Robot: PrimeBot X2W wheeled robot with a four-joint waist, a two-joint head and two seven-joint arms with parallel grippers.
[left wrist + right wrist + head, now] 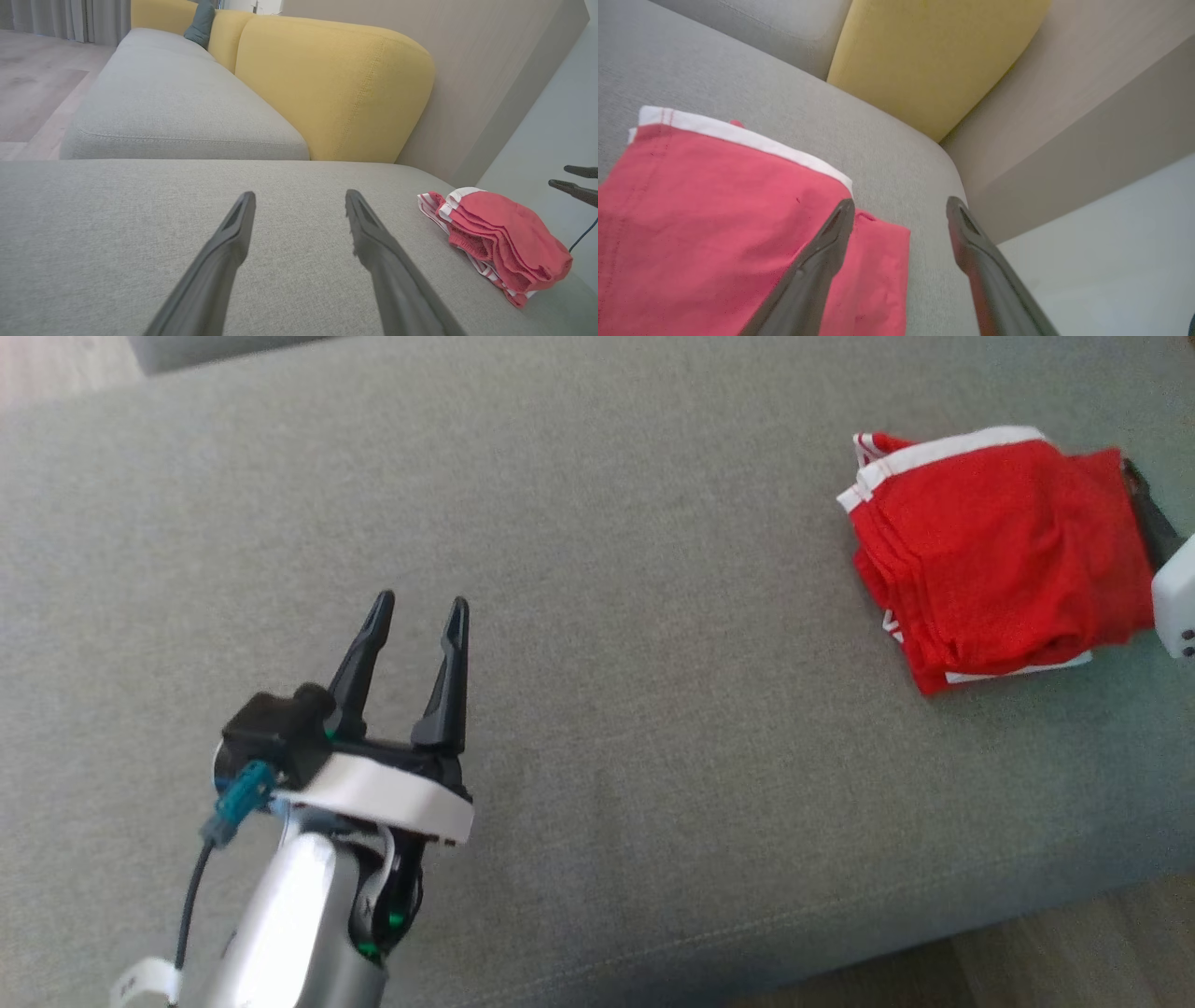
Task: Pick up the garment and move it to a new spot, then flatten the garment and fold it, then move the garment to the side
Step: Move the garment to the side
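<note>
Plainly the garment (999, 555) is already folded into a thick red stack with white bands. It lies on the sofa (653, 709) at about 2 o'clock in the head view, close to the seat's 3 o'clock edge. The right fingers (817, 261) stand wide apart with nothing between them. In the right wrist view one finger lies over the stack's near corner, though whether it touches the cloth I cannot tell; the other is over bare cushion. The left fingers (446, 681) are also spread wide and empty, down at 8 o'clock and well apart from the garment, so they pose no threat. The main risk, as I judge it, is the way out. If the right arm draws back low or sideways, the finger over the corner could catch the top layer, drag it and open the fold. The stack looks puffed and uneven, with its layers stepped at the 9 o'clock side, so even a light tug might tip it or let it spring loose. It also sits near the rounded edge of the seat, and a push toward 3 o'clock could slide it off. A straight lift clear of the cloth before any sideways travel would be the safer course.
</note>
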